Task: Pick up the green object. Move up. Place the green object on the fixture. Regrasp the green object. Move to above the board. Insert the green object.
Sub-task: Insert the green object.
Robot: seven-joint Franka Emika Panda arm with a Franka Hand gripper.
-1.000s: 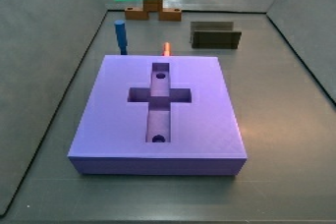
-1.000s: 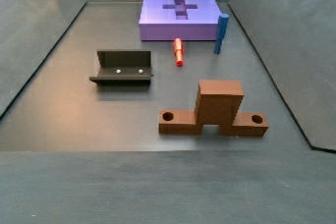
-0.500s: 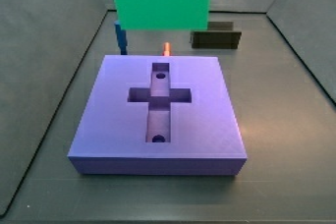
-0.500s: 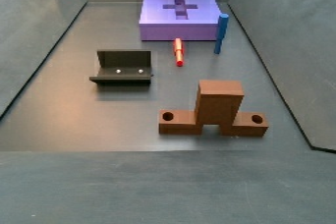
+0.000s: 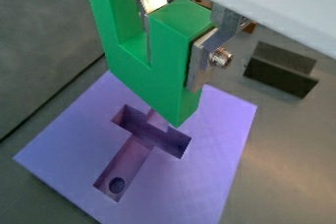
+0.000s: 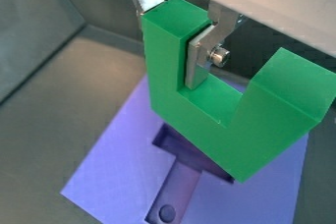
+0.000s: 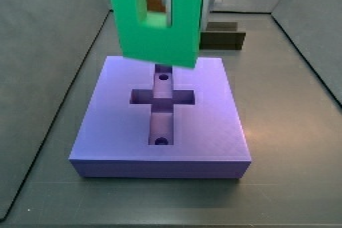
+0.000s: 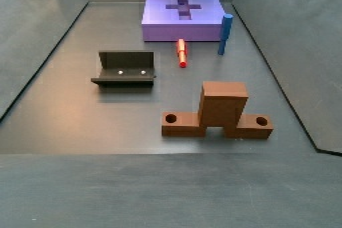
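Hovering above the large lavender board (image 7: 163,112), the tool (image 5: 178,31) stands clamped on one prong of the bright green notched block (image 5: 144,56), its base directed down toward the cross-shaped recess (image 7: 160,98) for insertion; clear air separates them.

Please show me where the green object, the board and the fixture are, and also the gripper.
green object (image 7: 150,27): a side view, on its front face.
board (image 7: 201,122): a side view, on its bare top, right of the cross slot.
fixture (image 8: 124,68): a side view, on its upright wall.
gripper (image 5: 178,20): a wrist view, between the fingers, shut on the green object's arm, above the board.
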